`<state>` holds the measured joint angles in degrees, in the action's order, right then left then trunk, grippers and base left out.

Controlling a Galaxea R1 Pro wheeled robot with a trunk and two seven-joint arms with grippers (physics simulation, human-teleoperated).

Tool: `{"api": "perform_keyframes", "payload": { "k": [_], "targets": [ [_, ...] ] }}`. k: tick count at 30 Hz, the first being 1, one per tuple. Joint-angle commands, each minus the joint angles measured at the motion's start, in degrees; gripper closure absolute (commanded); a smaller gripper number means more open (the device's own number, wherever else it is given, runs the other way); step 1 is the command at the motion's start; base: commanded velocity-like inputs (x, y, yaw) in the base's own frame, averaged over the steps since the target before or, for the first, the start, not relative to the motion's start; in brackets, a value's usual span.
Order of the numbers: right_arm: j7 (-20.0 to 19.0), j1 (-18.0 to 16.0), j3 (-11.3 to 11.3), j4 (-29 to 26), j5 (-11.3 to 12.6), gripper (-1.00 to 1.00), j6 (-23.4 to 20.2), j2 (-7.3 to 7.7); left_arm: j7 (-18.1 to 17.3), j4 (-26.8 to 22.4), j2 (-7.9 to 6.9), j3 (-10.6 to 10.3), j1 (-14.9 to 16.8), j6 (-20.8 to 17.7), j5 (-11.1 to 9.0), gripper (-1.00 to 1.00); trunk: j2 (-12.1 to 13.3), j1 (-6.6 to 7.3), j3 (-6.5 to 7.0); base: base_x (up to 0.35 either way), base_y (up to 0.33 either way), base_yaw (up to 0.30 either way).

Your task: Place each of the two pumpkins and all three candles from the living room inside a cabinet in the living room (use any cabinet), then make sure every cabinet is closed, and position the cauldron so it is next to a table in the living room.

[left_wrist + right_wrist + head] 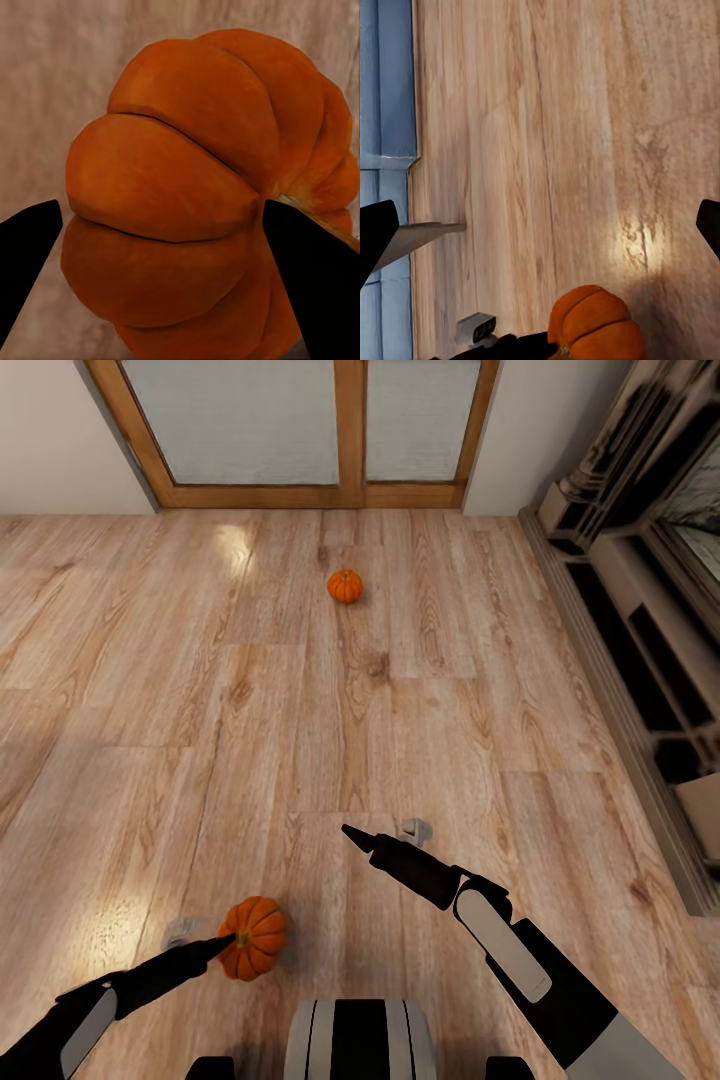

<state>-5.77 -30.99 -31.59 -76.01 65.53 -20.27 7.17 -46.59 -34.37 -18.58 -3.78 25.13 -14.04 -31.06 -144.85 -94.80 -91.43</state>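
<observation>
Left pincer [222, 943] at ribbed orange pumpkin [254, 937], short stem

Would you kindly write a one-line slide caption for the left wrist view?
Left gripper open around a ribbed orange pumpkin above the wooden floor, fingers either side.

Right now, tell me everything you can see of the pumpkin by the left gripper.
The near pumpkin is small, round and deep orange, with ribbed, matte lobes and a short pale stem. It is held above the wooden floor, seemingly tipped sideways. The left gripper has its open jaws around it.
</observation>
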Motion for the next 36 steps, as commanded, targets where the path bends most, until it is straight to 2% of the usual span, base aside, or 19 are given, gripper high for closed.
{"api": "perform_keyframes", "payload": {
  "k": [1,5,8,12,17,21,27,32,36],
  "targets": [
    [0.0,0.0,0.0,0.0,0.3,-1.00,-0.1,0.04,-1.4,0.0,-0.63,-0.2,0.0,-0.5,-0.6,1.00,0.0,0.03,0.19,0.000,0.000,0.000],
    [0.0,0.0,0.0,0.1,0.3,-1.00,-0.1,0.04,-3.8,0.0,-1.65,-0.2,0.0,-0.6,-1.1,1.00,0.1,0.14,1.08,0.000,0.000,0.000],
    [0.0,0.0,0.0,0.1,0.1,-1.00,-0.1,0.04,-6.2,0.0,-2.89,-0.2,0.0,-0.9,-3.3,1.00,0.1,0.21,1.74,0.000,0.000,0.000],
    [0.0,0.0,0.0,0.1,0.0,-1.00,-0.1,0.04,-9.0,0.0,-4.26,-0.2,0.0,-2.9,-4.8,1.00,0.1,0.32,2.63,0.000,0.000,0.000],
    [0.0,0.0,0.0,0.2,-0.3,-1.00,-0.1,0.04,-12.1,0.0,-5.73,-0.2,0.0,-3.8,-5.1,1.00,0.2,0.45,3.73,0.000,0.000,0.000],
    [0.0,0.0,0.0,0.5,-0.4,-1.00,-0.1,-0.04,-12.7,0.0,-5.91,0.1,0.0,-5.9,-5.2,1.00,0.3,0.55,4.62,0.000,0.000,0.000],
    [0.0,0.0,0.0,0.7,-0.3,-1.00,-0.1,-0.05,-13.1,-0.1,-6.15,2.1,0.0,-7.3,-5.2,1.00,0.3,0.70,5.95,0.000,0.000,0.000],
    [0.0,0.0,0.0,0.5,-0.3,-1.00,-0.1,-0.03,-19.9,-1.1,-8.41,2.5,0.0,-12.5,-5.0,1.00,0.4,0.73,6.17,0.000,0.000,0.000],
    [0.0,0.0,0.0,0.4,-0.3,-1.00,-0.1,0.03,-21.2,-1.2,-8.71,2.6,0.0,-14.0,-4.9,1.00,0.4,0.73,6.17,0.000,0.000,0.000]
  ]
}}
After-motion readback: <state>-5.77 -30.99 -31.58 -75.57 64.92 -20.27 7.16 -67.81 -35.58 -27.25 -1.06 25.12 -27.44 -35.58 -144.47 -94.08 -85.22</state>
